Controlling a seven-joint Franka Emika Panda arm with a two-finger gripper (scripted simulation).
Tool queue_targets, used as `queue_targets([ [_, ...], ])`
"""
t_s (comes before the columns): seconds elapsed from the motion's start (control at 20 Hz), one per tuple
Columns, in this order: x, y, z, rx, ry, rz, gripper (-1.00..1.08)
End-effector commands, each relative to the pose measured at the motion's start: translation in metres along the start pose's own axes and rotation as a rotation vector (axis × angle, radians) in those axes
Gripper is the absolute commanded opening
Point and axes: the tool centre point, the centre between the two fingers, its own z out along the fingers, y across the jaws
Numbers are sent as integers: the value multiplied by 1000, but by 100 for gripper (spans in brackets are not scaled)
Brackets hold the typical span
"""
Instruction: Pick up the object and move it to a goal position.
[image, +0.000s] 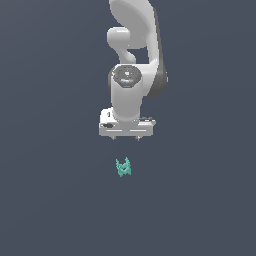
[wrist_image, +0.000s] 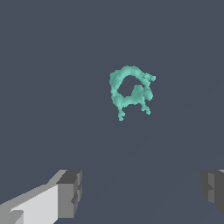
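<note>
The object (image: 123, 167) is a tiny teal-green jagged piece lying on the dark grey floor, nearer the camera than the arm in the exterior view. In the wrist view the object (wrist_image: 130, 90) shows as a spiky ring-like shape with short prongs. My white gripper (image: 126, 136) hangs above the floor, behind and above the object, apart from it. Its fingers (wrist_image: 70, 192) stand wide apart at the frame's edges with nothing between them, so the gripper (wrist_image: 142, 190) is open.
The white arm (image: 134, 60) rises behind the gripper toward the top of the exterior view. Nothing else shows on the plain dark grey surface (image: 50, 200).
</note>
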Motion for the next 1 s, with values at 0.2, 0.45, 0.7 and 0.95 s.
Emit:
queue_targets([
  [0.2, 29, 3, 18, 4, 14, -80, 100],
  [0.45, 54, 6, 37, 9, 28, -154, 100],
  [0.7, 71, 8, 52, 14, 39, -204, 100],
  [0.95, 79, 10, 59, 16, 45, -230, 100],
])
